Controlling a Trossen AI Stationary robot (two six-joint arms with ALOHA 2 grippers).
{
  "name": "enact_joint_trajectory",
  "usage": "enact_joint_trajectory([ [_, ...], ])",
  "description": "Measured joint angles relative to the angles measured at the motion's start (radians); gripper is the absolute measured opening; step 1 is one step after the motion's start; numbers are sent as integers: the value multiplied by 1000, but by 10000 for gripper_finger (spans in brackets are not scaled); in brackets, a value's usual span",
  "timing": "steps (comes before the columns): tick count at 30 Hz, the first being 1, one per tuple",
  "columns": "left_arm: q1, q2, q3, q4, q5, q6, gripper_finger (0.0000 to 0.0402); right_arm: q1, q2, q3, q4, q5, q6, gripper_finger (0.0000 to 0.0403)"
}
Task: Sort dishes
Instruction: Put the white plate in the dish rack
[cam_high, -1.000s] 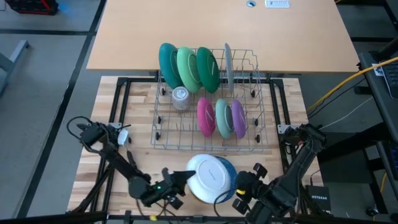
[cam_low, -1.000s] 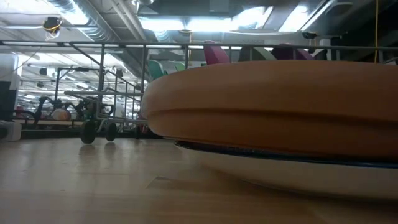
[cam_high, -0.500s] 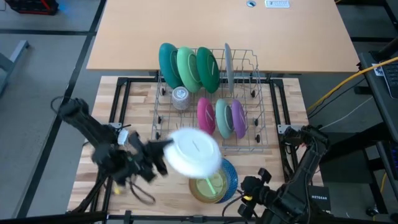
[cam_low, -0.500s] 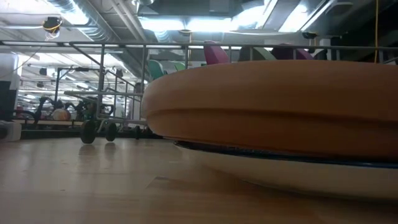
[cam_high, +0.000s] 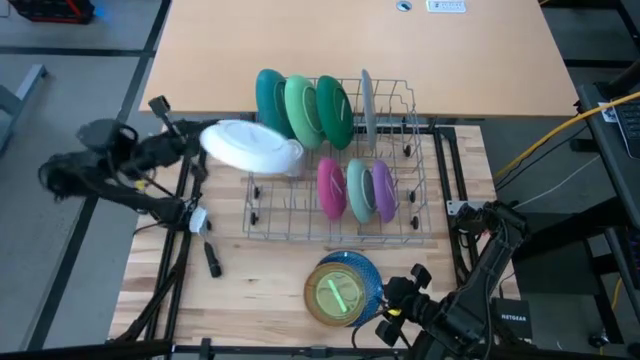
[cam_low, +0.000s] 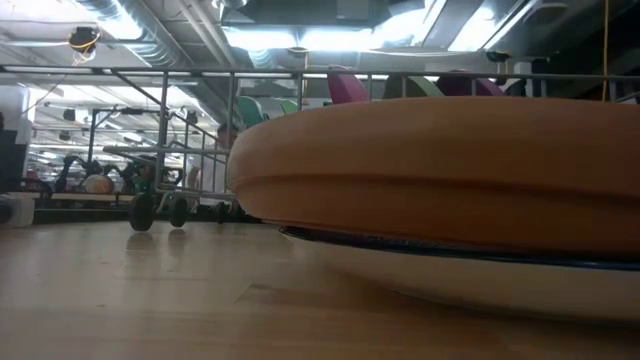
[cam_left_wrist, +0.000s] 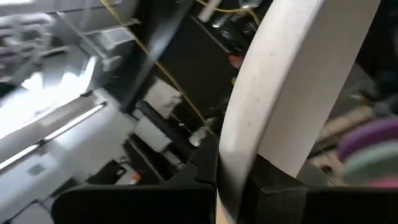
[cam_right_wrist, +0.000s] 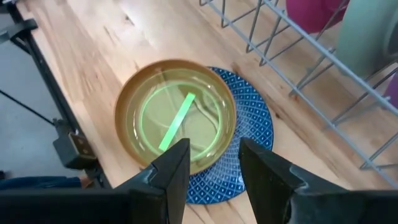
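A white plate (cam_high: 250, 147) hangs in the air over the far left corner of the wire rack (cam_high: 405, 228), with my left gripper (cam_high: 196, 143) shut on it. Near the table's front edge a tan bowl (cam_high: 335, 297) sits in a blue patterned plate (cam_high: 366, 272). My right gripper (cam_right_wrist: 214, 165) stands open just above them, on their right, touching nothing. Teal and green plates (cam_high: 305, 108) and a grey one (cam_high: 367, 100) stand on edge in the rack's far row. Pink, pale green and purple dishes (cam_high: 352, 188) stand in the near row. My left gripper pinches the white plate's rim (cam_left_wrist: 231, 163) between its two fingers, one on each face. The fingers reach in roughly level from the table's left side. The plate is lifted clear and tilted, sticking out past the fingers over the rack's corner.
A small black object (cam_high: 212, 262) lies on the wooden top left of the bowl. A clear cup (cam_high: 291, 162) in the rack is partly hidden under the white plate. A larger tan table (cam_high: 350, 40) adjoins the far side. In the low view the tan bowl (cam_low: 440, 170) fills the foreground.
My left gripper has lifted the white plate off the tan bowl at the near edge and swung it up, leftward and toward the far edge, to the rack's far left corner. The plate has turned on the way. The tan bowl now lies uncovered.
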Motion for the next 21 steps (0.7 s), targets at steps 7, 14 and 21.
enact_joint_trajectory([
  [7,284,-21,-1,-295,496,-4,10,-41,0,0,-4,0,-30,144],
  [14,371,169,-3,-300,613,56,10,-100,0,0,-11,1,-75,144],
  [21,407,323,-3,-299,675,202,10,-133,0,0,-11,-1,-135,144],
])
